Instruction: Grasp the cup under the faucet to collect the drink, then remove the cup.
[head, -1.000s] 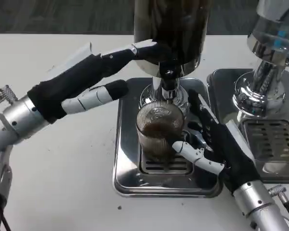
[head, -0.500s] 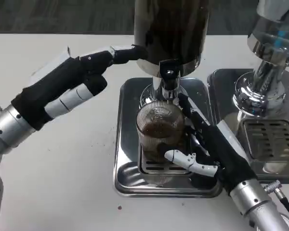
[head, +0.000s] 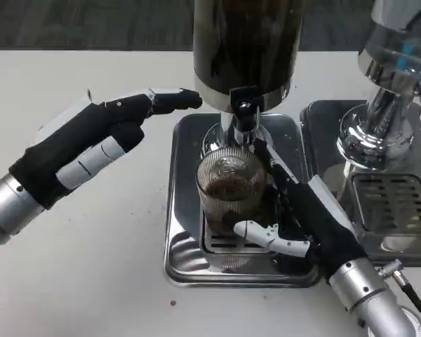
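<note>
Your right hand (head: 305,225) is still open beside the part-filled cup (head: 231,193) under the faucet (head: 243,112) while your left hand (head: 91,144) hovers empty, so next close your right hand on the cup.

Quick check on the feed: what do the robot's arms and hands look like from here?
Both forearms are silver metal cylinders. The left hand has a black palm, a white back and fingers banded in white and black. The right hand matches it, black with white finger segments. A thin black cable runs from a knurled silver connector beside the right wrist.
</note>
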`<state>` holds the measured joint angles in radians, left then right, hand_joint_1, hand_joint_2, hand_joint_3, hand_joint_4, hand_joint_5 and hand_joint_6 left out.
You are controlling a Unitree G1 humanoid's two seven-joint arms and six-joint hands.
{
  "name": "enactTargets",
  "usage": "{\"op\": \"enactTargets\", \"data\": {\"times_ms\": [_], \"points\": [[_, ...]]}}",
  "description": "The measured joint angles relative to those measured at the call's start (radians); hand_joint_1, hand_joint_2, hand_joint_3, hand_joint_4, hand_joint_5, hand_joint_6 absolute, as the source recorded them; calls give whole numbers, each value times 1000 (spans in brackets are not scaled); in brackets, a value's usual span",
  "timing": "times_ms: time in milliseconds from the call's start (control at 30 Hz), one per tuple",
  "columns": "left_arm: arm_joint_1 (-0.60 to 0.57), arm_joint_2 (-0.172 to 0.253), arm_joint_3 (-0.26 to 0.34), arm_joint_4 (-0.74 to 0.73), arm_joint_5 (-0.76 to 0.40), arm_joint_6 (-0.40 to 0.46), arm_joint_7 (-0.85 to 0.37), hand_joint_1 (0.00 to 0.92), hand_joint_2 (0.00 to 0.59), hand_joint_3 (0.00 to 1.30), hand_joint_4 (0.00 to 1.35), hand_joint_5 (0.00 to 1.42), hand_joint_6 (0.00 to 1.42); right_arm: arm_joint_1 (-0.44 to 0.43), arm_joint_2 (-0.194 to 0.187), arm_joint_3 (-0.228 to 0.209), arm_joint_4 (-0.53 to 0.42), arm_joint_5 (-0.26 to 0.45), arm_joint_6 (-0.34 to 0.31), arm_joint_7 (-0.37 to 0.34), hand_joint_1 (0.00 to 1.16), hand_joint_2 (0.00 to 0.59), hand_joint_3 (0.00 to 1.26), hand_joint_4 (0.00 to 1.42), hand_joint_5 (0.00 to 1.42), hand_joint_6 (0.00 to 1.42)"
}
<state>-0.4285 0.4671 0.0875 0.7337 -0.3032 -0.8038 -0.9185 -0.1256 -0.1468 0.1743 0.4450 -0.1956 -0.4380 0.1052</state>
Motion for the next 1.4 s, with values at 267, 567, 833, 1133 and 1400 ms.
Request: {"op": "enactTargets", "data": {"times_ms": [267, 567, 833, 1133, 1400], "points": [[42, 0, 15, -1, 1, 9, 8, 0, 128, 305, 172, 152, 111, -19, 15, 19, 28, -41, -2, -42, 702, 199, 0, 0, 0, 128], [72, 0, 21, -20, 1, 20, 22, 0, 134, 313, 180, 153, 118, -31, 26, 34, 56, -68, -9, -90, 692, 204, 0, 0, 57, 179], [94, 0, 22, -33, 4, 27, 36, 0, 166, 317, 194, 163, 130, -52, 40, 48, 83, -98, -13, -136, 692, 204, 51, 101, 182, 285], [111, 1, 22, -34, 8, 36, 46, 0, 189, 317, 216, 177, 151, -60, 56, 65, 101, -145, -19, -221, 696, 207, 152, 217, 303, 483], [113, 5, 22, -34, 8, 36, 48, 0, 192, 317, 227, 189, 167, -51, 68, 84, 106, -195, -25, -321, 696, 205, 243, 342, 461, 743]]}}
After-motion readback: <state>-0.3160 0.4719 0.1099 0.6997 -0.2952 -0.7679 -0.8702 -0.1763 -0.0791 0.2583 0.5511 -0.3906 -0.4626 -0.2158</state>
